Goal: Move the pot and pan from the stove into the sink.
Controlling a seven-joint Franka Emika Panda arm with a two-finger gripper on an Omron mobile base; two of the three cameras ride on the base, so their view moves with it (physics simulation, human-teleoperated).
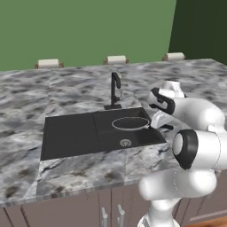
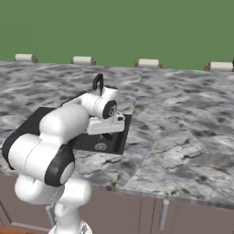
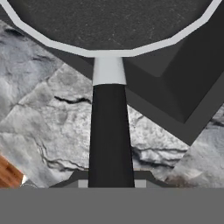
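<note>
**Pan held over the sink by its handle**

You have the pan [image 1: 130,123] above the sink [image 1: 71,135], over the right part of the basin, close to the back wall and just in front of the faucet [image 1: 115,91]. Its thin light rim shows as a ring against the black basin, with the drain [image 1: 125,142] nearer the front edge.

No writing or brand mark can be read on the pan, the sink or the counter [image 1: 26,97].

The gripper [image 3: 111,186] is clenched on the pan's long black handle [image 3: 111,131]. In the hand view the handle runs straight up from between the finger tips to a pale collar, then to the pan's rim. The hand sits at the sink's right edge, over the grey marbled counter.
</note>
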